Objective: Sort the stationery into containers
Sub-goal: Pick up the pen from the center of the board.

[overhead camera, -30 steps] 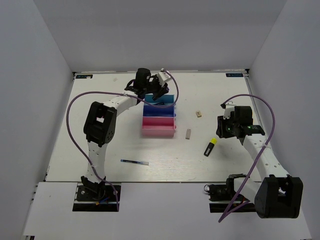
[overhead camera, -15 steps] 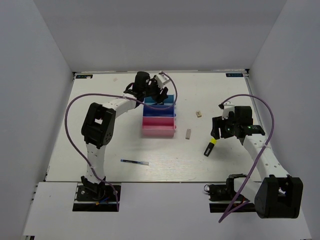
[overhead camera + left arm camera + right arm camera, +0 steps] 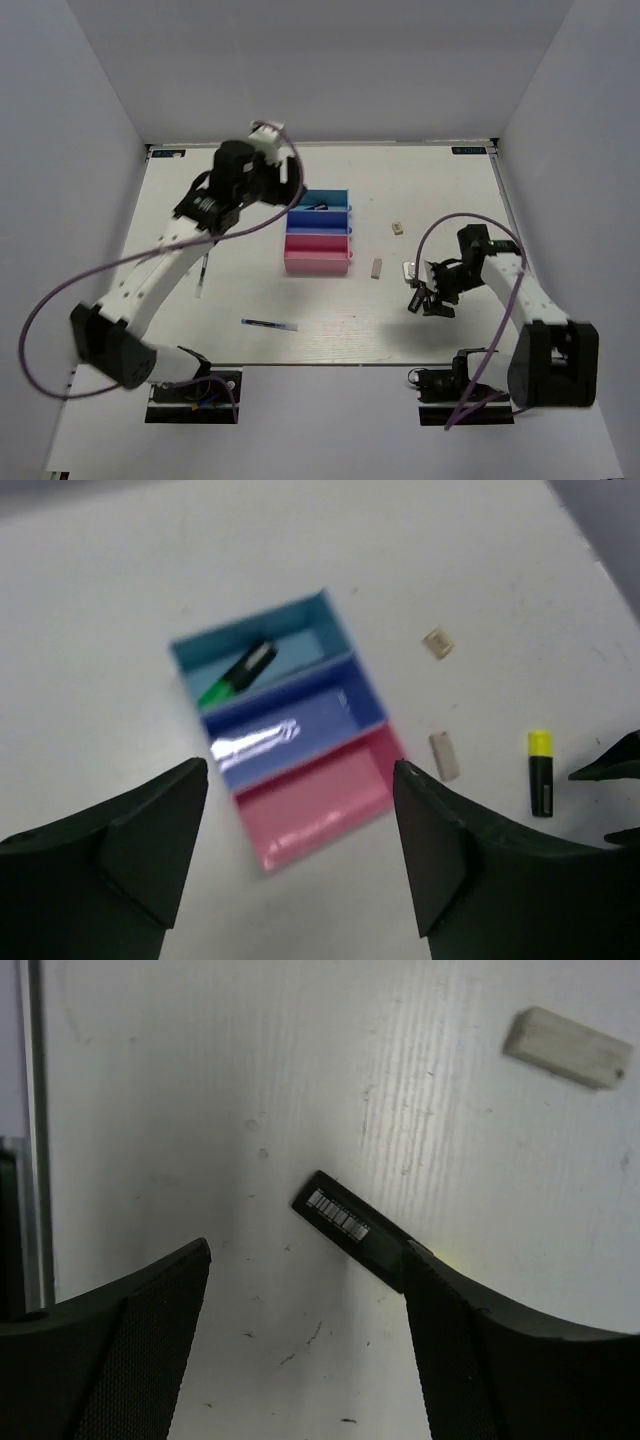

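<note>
Showing three bins point(image 3: 357, 685), two highlighters point(image 3: 540, 772), two erasers point(image 3: 446, 755), pen point(image 3: 268, 323).

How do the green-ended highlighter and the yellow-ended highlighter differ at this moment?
The green highlighter has a green end, and the yellow highlighter has a yellow one. The green highlighter lies inside the teal bin, already sorted; the yellow highlighter lies on the bare table, outside every bin. In the left wrist view, the green highlighter lies slanted, while the yellow highlighter runs straight up and down. Both are stubby with black bodies.
</note>
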Motion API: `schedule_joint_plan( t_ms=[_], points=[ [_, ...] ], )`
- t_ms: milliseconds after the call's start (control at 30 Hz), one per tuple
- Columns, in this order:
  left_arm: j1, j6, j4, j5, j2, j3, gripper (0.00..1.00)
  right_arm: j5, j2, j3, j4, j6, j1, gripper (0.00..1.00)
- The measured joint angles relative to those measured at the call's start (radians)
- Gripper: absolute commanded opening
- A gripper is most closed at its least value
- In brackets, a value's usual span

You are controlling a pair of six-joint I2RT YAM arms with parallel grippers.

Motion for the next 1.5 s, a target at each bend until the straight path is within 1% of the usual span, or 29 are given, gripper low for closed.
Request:
schedule_joint_plan(
  t_ms=[33,67,133,200,233,367,467,733,800,933,1033,1067,1133,1167,1267,1300,1333,1367,1400,1500],
  points=[
    [0.016,-0.039,-0.034,-0.015,-0.074,-0.067,0.88,0.002,0.078,0.043,-0.073,-0.092,0.000,0.80],
    [0.042,-0.073,-0.060,-0.029,-0.152,-0.157,0.88,0.001,0.143,0.087,-0.134,-0.160,-0.001,0.80],
    [0.107,-0.114,-0.123,-0.048,-0.286,-0.334,0.91,0.002,0.221,0.142,-0.182,-0.248,-0.006,0.80],
    [0.163,-0.140,-0.192,-0.080,-0.373,-0.479,0.92,0.002,0.240,0.154,-0.195,-0.311,-0.006,0.80],
    [0.176,-0.148,-0.219,-0.100,-0.405,-0.549,0.92,0.002,0.243,0.154,-0.198,-0.330,-0.006,0.78],
    [0.182,-0.169,-0.281,-0.121,-0.527,-0.724,0.92,0.010,0.297,0.162,-0.200,-0.384,-0.005,0.74],
    [0.209,-0.179,-0.303,-0.121,-0.599,-0.766,0.92,0.032,0.357,0.162,-0.168,-0.398,-0.005,0.74],
    [0.291,-0.194,-0.291,-0.108,-0.653,-0.788,0.92,0.095,0.435,0.158,-0.064,-0.416,0.000,0.73],
    [0.306,-0.198,-0.293,-0.101,-0.664,-0.798,0.92,0.114,0.447,0.158,-0.036,-0.417,0.000,0.72],
    [0.316,-0.201,-0.293,-0.098,-0.679,-0.803,0.92,0.145,0.461,0.157,-0.012,-0.415,0.002,0.66],
    [0.316,-0.201,-0.293,-0.097,-0.690,-0.803,0.92,0.161,0.461,0.157,-0.017,-0.410,0.008,0.52],
    [0.317,-0.201,-0.293,-0.097,-0.693,-0.803,0.92,0.167,0.462,0.157,-0.020,-0.409,0.010,0.43],
    [0.317,-0.201,-0.293,-0.097,-0.697,-0.803,0.92,0.179,0.462,0.156,-0.023,-0.411,0.013,0.35],
    [0.317,-0.201,-0.293,-0.097,-0.698,-0.803,0.92,0.181,0.459,0.153,-0.023,-0.412,0.014,0.29],
    [0.317,-0.201,-0.293,-0.097,-0.702,-0.804,0.92,0.185,0.438,0.128,-0.005,-0.412,0.019,0.22],
    [0.317,-0.201,-0.293,-0.097,-0.704,-0.804,0.92,0.186,0.425,0.116,0.006,-0.413,0.019,0.16],
    [0.317,-0.201,-0.293,-0.097,-0.705,-0.804,0.92,0.187,0.410,0.101,0.021,-0.412,0.021,0.13],
    [0.317,-0.201,-0.293,-0.097,-0.706,-0.804,0.92,0.187,0.395,0.086,0.035,-0.412,0.021,0.04],
    [0.317,-0.201,-0.293,-0.097,-0.707,-0.804,0.92,0.188,0.377,0.069,0.050,-0.413,0.024,0.00],
    [0.317,-0.201,-0.293,-0.096,-0.710,-0.804,0.92,0.205,0.329,0.053,0.074,-0.416,0.047,0.00]
  ],
)
